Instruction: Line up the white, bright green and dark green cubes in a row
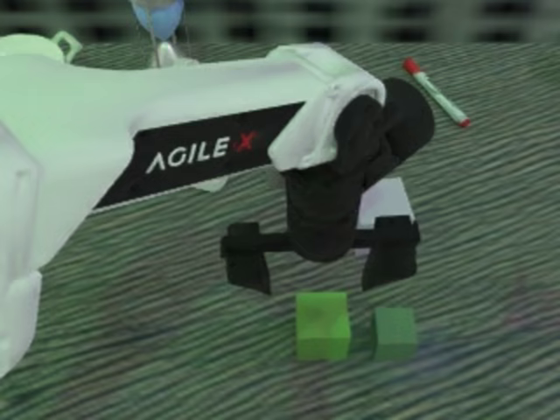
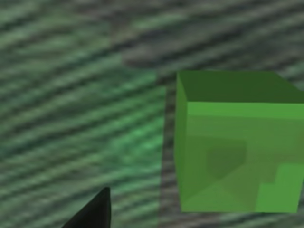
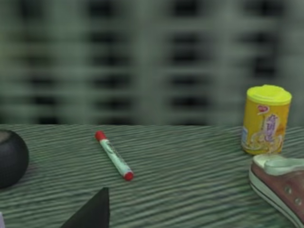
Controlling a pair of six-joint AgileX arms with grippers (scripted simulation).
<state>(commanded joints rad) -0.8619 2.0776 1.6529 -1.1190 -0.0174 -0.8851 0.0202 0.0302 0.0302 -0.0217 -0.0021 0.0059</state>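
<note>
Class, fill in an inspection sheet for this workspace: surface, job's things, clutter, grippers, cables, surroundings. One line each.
Surface: green rippled table.
Job's things: bright green cube beside dark green cube, slightly apart; white cube mostly hidden behind the left arm.
Clutter: marker, yellow canister, shoe, hourglass.
Grippers: left gripper open above the cubes; right gripper's fingers not readable.
Cables: nothing seen.
Surroundings: blurred grid wall.

light: dim, even, green | shadows: soft beside bright cube [image 2: 237, 142] | glare: none | blur: soft everywhere, backdrop smeared
</note>
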